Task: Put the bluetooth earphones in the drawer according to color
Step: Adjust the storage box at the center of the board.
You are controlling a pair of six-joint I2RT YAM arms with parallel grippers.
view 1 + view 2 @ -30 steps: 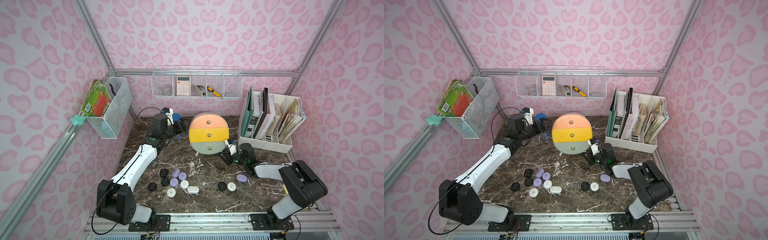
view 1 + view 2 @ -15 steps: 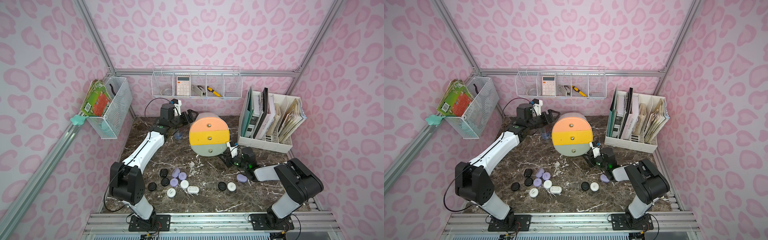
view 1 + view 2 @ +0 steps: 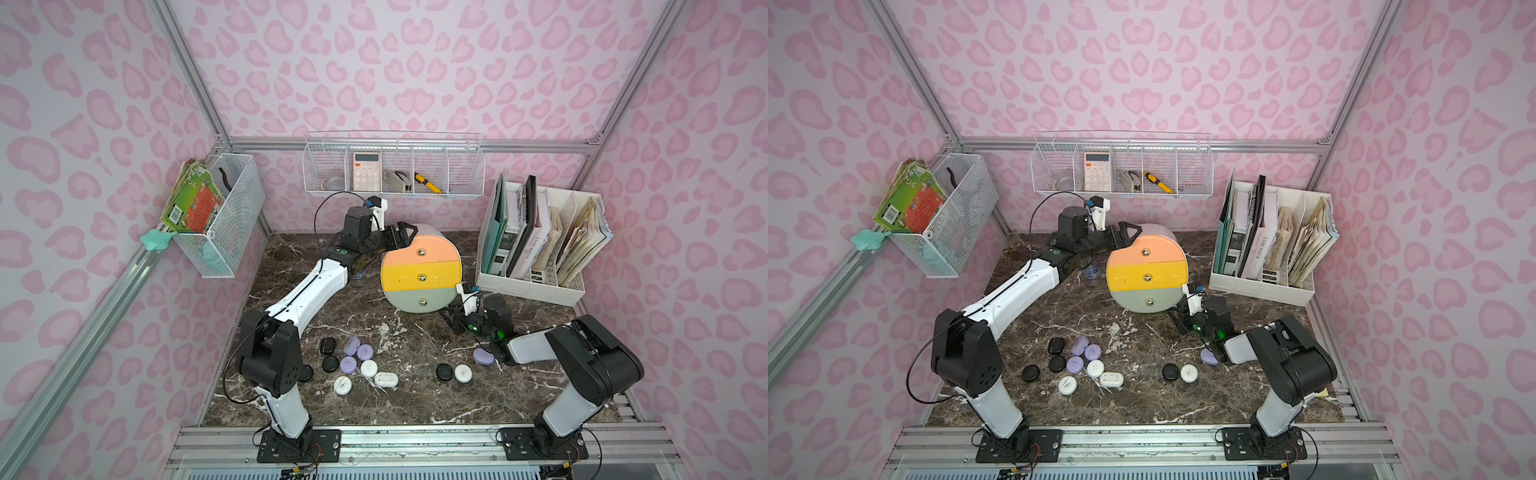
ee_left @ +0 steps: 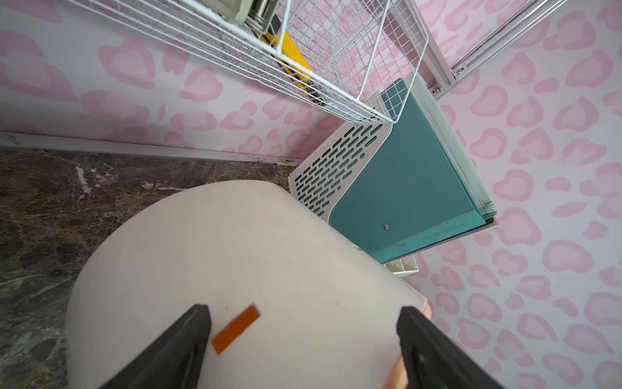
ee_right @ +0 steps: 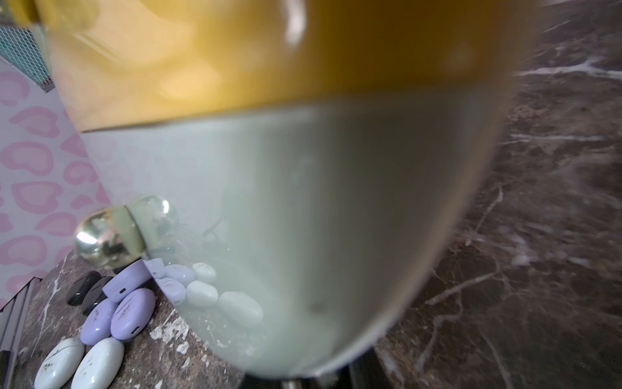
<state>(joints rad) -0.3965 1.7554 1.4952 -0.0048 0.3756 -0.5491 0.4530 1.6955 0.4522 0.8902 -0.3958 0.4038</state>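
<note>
Nothing sorted: all bluetooth earphones (image 3: 368, 368) lie on the counter (image 3: 415, 399) in front of the drawer (image 3: 419, 270), its three fronts shut; left gripper (image 4: 303, 311) jaws apart over its top; right gripper (image 3: 452, 321) beside its base, jaws can't tell.

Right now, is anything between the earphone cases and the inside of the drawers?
Yes. The peach drawer, yellow drawer and grey-green drawer all look closed, so their fronts block the earphone cases lying on the table.
</note>
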